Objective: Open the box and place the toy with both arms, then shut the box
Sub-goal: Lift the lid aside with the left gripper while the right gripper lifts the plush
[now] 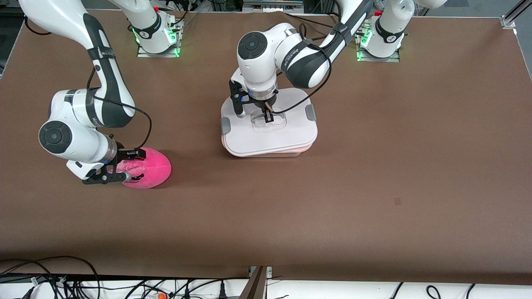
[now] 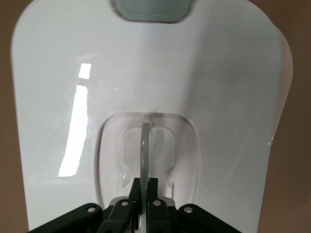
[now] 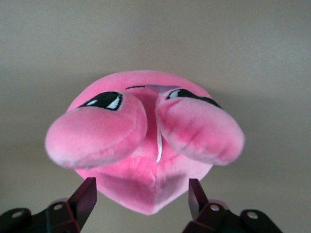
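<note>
**Both grippers at their objects, box just being opened**

The brown counter (image 1: 374,187) carried the whole job, and little of it looked done. The box (image 1: 269,132) sat near the middle of the counter, between the two arm bases and nearer the front camera than either, its white lid (image 2: 146,73) askew and slightly raised over the pale pink tub with a grey clip (image 1: 309,112) at each end.

The left gripper (image 1: 268,117) was down in the lid's recess, its fingers closed tight on the clear handle (image 2: 144,150) — a grip for lifting, I judged, and the lid had begun to lift.

The toy (image 1: 147,167), a bright pink plush, lay on the counter toward the right arm's end, well apart from the box. The right gripper (image 3: 144,191) had its fingers spread wide on either side of the plush's lower end — around it, not clearly pressing it.

Left to do, by my reading: finish raising the lid, grip and carry the plush into the tub, then close the box.
</note>
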Robot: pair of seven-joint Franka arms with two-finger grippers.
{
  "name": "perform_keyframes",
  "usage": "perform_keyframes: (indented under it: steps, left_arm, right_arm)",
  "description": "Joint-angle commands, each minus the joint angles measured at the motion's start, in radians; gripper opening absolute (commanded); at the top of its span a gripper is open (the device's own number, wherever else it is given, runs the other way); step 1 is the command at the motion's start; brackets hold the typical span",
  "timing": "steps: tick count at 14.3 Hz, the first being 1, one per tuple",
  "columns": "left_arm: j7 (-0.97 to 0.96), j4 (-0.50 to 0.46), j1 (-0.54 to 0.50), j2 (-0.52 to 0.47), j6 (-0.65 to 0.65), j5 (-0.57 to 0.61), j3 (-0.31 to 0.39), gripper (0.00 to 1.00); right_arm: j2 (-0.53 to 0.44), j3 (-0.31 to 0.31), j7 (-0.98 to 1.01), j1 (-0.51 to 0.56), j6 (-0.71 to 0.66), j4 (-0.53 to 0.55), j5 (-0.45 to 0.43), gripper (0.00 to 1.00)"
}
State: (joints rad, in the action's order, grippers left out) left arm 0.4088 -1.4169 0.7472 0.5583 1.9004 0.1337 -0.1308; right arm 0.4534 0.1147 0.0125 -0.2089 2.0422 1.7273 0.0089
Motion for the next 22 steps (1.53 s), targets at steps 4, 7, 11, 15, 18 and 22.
perform_keyframes:
  steps: [4,7,11,15,18,22]
  left_arm:
    - [0.014,0.013,-0.076,-0.092,-0.153,0.003,0.000,0.00]
    - [0.120,0.015,-0.207,-0.159,-0.225,-0.092,0.002,0.00]
    - [0.282,0.100,-0.402,-0.189,-0.372,-0.112,0.003,0.00]
    - [0.508,0.144,-0.659,-0.187,-0.454,-0.112,0.010,0.00]
    - [0.651,0.144,-0.787,-0.184,-0.458,-0.095,0.014,0.00]
    - [0.749,0.135,-0.906,-0.179,-0.480,-0.085,0.017,0.00]
  right_arm:
    - [-0.005,0.000,0.041,0.006,0.032,0.034,0.026,0.05]
    - [-0.012,0.000,0.047,0.006,0.023,0.014,0.025,0.00]
    - [-0.015,-0.001,0.058,-0.007,-0.080,-0.078,0.020,0.00]
    - [-0.009,-0.003,0.086,-0.069,-0.265,-0.231,0.019,0.00]
    - [-0.007,-0.003,0.116,-0.167,-0.405,-0.313,0.006,0.00]
    - [-0.001,-0.003,0.338,-0.299,-0.557,-0.420,0.006,0.00]
